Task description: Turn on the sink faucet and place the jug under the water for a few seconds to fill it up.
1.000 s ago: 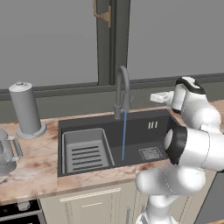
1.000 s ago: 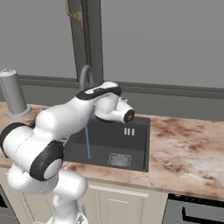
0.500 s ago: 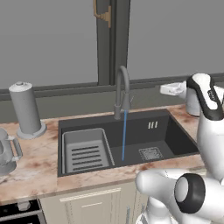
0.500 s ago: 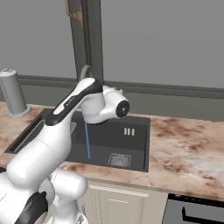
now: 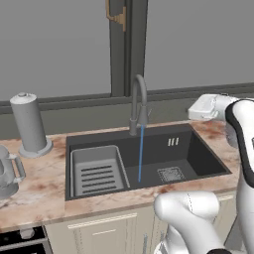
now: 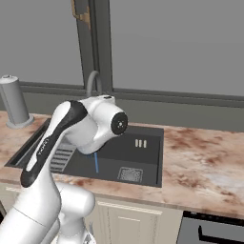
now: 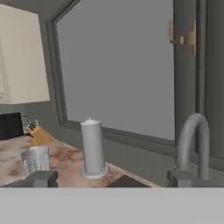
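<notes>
Blue water (image 5: 141,153) falls straight from the sink faucet (image 5: 138,103) into the sink (image 5: 198,158), landing between the rack insert (image 5: 97,171) and the drain grate (image 5: 171,174). Far left, the jug (image 5: 7,171) stands near the counter (image 5: 42,183) edge, well apart from the basin. The gripper (image 7: 111,179) tips sit spread apart.

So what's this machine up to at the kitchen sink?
It is meant to fill a jug with tap water. The sink faucet is on: the water drops in a thin blue stream into the sink. The jug sits on the counter far left of the basin, beyond a grey cylinder. The arm is raised at the right, its gripper holding nothing and facing the window, well away from the jug.
</notes>
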